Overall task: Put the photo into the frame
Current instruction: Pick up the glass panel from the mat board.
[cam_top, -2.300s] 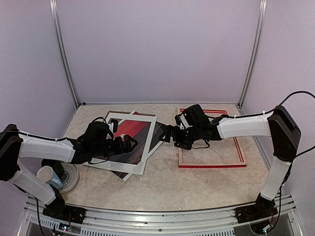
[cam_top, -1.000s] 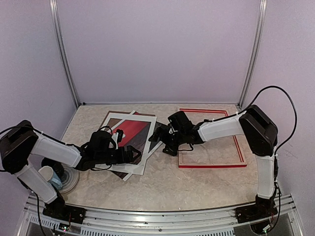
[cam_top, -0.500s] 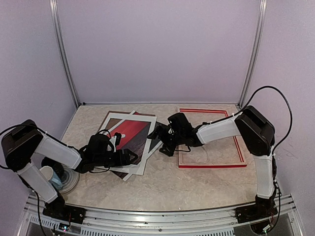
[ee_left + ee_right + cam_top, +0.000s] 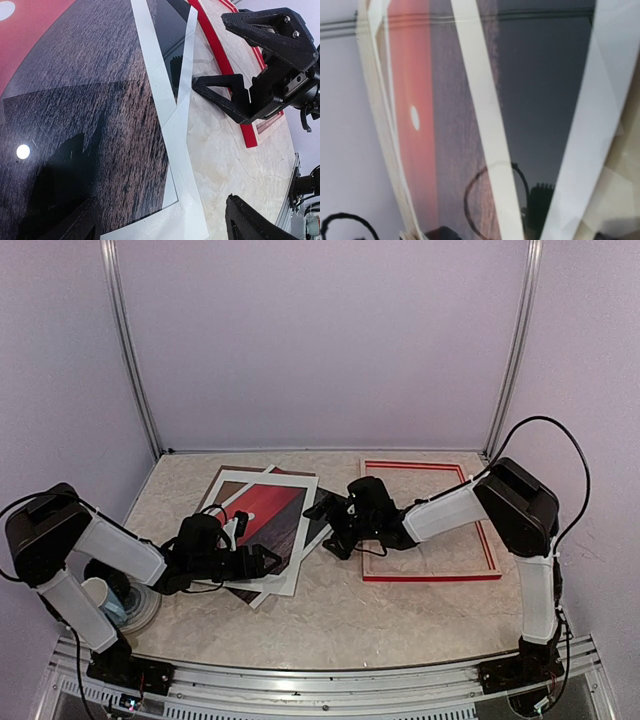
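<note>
Hovering low at the near right corner of the photo (image 4: 265, 512): the left claw (image 4: 268, 560), spread wide, gripping nothing. One fingertip (image 4: 250, 222) beyond the mat's white border, above bare worktop (image 4: 330, 625); the other above the dark sea.

Under this claw and stretching away from it toward the far side: the photo, face up, red sky and small white sun at the far end. Lying askew beneath a white-bordered mat, with a brown backing board (image 4: 218, 480) peeping out at the far left corner.

Just right of the left claw, across a narrow strip of worktop: the right claw (image 4: 322, 528), likewise gaping at full width, empty. Pointed at the photo's right edge; touching it or not, cannot tell.

Right of that claw, behind its wrist: the frame (image 4: 430, 577), pale back face up, flat on the worktop, apart from the photo. Crossed above its left rail by the right forearm.

Left of the left claw, past its arm, near the worktop's near left corner: a paper cup (image 4: 93, 593).
</note>
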{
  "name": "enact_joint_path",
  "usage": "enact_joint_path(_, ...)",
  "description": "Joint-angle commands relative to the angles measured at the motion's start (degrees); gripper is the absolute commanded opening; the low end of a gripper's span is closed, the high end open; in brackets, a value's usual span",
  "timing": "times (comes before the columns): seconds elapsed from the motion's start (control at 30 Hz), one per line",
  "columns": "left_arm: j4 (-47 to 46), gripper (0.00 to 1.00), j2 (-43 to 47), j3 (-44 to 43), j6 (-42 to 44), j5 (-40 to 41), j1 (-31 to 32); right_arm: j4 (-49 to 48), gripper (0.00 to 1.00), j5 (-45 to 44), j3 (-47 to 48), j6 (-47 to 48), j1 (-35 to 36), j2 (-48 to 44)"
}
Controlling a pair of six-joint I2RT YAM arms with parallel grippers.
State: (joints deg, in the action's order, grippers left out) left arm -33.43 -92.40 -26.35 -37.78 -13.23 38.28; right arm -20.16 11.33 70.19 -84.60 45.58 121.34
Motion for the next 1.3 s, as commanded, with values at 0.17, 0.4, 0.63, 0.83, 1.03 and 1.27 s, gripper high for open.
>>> enact_joint_path(0.17,-1.3,0.83,-2.1,1.1,0.9,-3.6,-0.8,-7.4,0.99,-6.3,-5.9,-3.9,-0.2,0.5)
enact_joint_path(0.4,-1.8,0.83,-2.4,1.4,1.0,-4.6,-1.1,-17.0,0.99,-5.4,-6.6,-3.4,-0.2,2.2)
enact_joint_path(0.63,-2.9,0.83,-3.3,1.4,0.8,-5.5,-1.2,-25.6,0.98,-7.0,-9.3,-1.1,-0.2,0.9)
enact_joint_path(0.83,-3.5,0.82,-4.5,1.0,0.5,-6.4,-1.3,-26.6,0.97,-6.8,-9.2,0.7,-0.1,0.2)
enact_joint_path(1.03,-4.4,0.82,-5.1,1.2,0.1,-7.2,-1.3,-27.3,0.92,-6.6,-8.3,2.4,0.0,0.3)
enact_joint_path(1.27,-4.7,0.82,-5.0,1.1,-0.1,-7.7,-1.3,-25.7,0.86,-5.6,-5.0,2.3,0.5,3.7)
